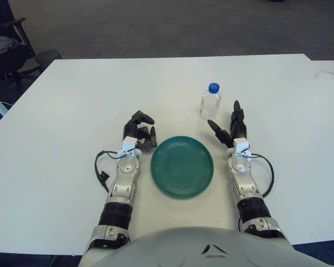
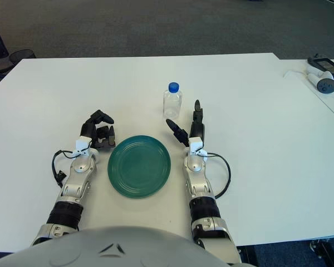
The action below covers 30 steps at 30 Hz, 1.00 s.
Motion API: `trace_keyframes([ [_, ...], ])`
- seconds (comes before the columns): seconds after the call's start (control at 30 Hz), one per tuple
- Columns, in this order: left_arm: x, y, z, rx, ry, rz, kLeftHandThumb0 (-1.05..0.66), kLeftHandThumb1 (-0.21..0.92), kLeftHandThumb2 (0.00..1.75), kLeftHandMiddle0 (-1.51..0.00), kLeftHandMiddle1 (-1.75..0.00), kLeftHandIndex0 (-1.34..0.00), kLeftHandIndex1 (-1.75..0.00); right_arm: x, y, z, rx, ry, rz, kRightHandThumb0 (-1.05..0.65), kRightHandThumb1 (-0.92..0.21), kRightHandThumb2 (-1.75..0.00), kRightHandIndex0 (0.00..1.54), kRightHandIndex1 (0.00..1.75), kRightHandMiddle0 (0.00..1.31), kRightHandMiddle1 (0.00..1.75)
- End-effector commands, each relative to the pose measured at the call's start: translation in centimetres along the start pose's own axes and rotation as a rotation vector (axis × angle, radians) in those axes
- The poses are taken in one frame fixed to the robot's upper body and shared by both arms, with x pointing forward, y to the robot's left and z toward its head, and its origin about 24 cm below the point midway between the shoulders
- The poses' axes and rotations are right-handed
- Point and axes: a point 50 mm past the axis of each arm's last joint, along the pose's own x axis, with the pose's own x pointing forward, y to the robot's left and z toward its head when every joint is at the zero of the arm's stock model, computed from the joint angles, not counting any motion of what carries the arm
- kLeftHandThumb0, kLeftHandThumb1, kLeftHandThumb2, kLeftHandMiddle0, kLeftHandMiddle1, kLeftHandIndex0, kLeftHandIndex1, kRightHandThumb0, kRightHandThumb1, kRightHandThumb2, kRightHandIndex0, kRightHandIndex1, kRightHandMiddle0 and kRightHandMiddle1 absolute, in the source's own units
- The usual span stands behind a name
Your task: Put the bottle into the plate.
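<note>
Bottle (image 1: pixel 210 103) stands upright, blue cap up, behind the plate (image 1: pixel 182 167); right hand (image 1: pixel 229 129) open nearby, left hand (image 1: pixel 140 130) curled, empty.

i see two head-mounted views, set slightly apart, looking forward and down at the white table (image 1: pixel 72 100); both share the same tabletop, with floor beyond its far edge.

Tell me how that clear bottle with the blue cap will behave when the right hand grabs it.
The bottle looks clear and empty, so probably light. It stands upright, tall over a narrow base, so a nudge from the open right hand just short of it could tip it. Being round, it would likely roll if it fell, and its smooth wall may be slippery.
</note>
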Motion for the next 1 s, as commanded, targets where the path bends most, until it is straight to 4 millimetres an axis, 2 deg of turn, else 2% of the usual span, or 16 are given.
trace_keyframes([
  [0.0,-0.8,0.4,-1.9,0.022,0.103,0.0,-0.54,0.15,1.52,-1.27,-1.75,-0.75,-1.75,-0.8,-0.1,-2.5,-0.014,0.13,0.005,-0.98,-0.88,-0.02,0.0,0.0,0.0,0.0],
  [0.1,-0.9,0.4,-1.9,0.028,0.1,0.007,-0.54,0.15,1.52,-1.27,-1.75,-0.75,-1.75,-0.3,0.3,-2.5,-0.021,0.135,0.011,-1.01,-0.89,-0.02,0.0,0.0,0.0,0.0],
  [0.23,-0.9,0.3,-1.9,0.031,0.104,0.007,-0.54,0.15,1.52,-1.26,-1.75,-0.75,-1.75,0.9,0.9,-2.2,-0.056,0.133,0.018,-1.04,-0.91,-0.13,0.0,0.0,0.01,0.0],
  [0.5,-1.0,0.3,-2.0,0.033,0.109,0.01,-0.54,0.15,1.52,-1.26,-1.75,-0.75,-1.75,1.4,1.1,-2.4,-0.076,0.148,-0.001,-1.05,-0.92,-0.2,0.0,0.0,0.0,0.0],
  [0.63,-1.0,0.3,-2.0,0.032,0.114,0.014,-0.54,0.15,1.52,-1.26,-1.75,-0.75,-1.75,1.8,2.0,-1.6,-0.078,0.149,-0.014,-1.05,-0.92,-0.23,0.0,0.0,0.0,0.0],
  [0.97,-1.1,0.4,-2.0,0.031,0.111,0.02,-0.54,0.15,1.52,-1.26,-1.75,-0.74,-1.75,2.1,2.7,-0.5,-0.1,0.151,-0.063,-1.05,-0.92,-0.25,0.04,0.02,0.0,0.0],
])
